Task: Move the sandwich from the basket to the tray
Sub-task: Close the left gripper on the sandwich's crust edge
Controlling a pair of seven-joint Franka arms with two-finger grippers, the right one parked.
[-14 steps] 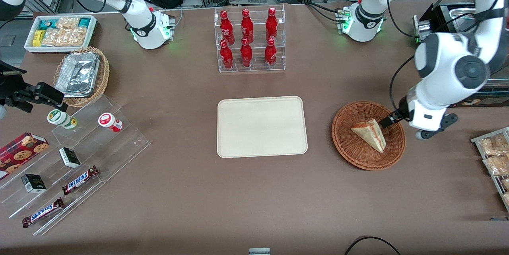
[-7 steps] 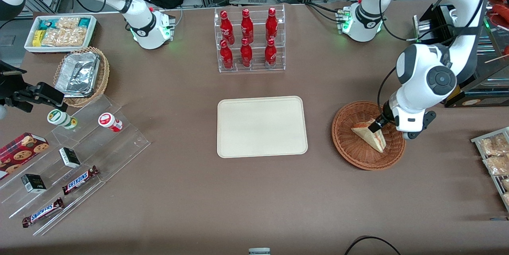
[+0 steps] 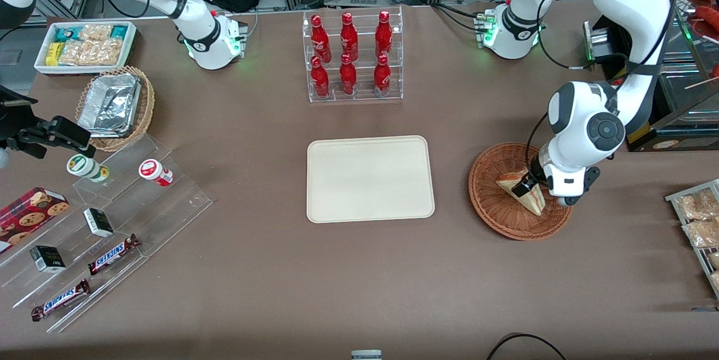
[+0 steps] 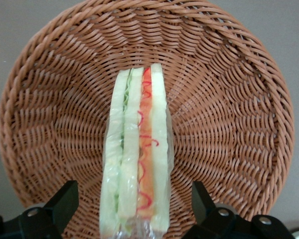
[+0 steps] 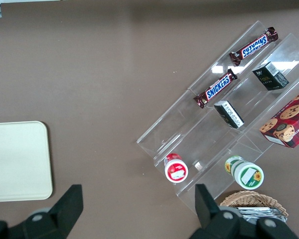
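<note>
While the sandwich [image 3: 521, 189] lies in the basket [image 3: 494, 208], the front view shows the gripper [image 3: 527, 185] lowered right over its wider end, the dark fingertips at the wedge's upper edge. From this view the fingers' spread is hard to judge. The tray [image 3: 370, 178] lies well apart from the fingers, toward the parked arm's end of the table, and nothing rests on it.

Seen from the left wrist view, the fingers [image 4: 65, 199] stand apart, one on each side of the sandwich [image 4: 137, 164], each with a gap between it and the bread. The wedge stands on edge between them, its red and green filling layers running straight away from the gripper [image 4: 134, 209] toward the middle of the basket [image 4: 239, 99]. Clear wrap shows around the end nearest the fingertips.

By my reading, the task is at the reach-and-align stage: nothing is grasped yet. Closing on the bread, lifting it clear of the wicker rim, carrying it across and setting it down on the tray all remain.
</note>
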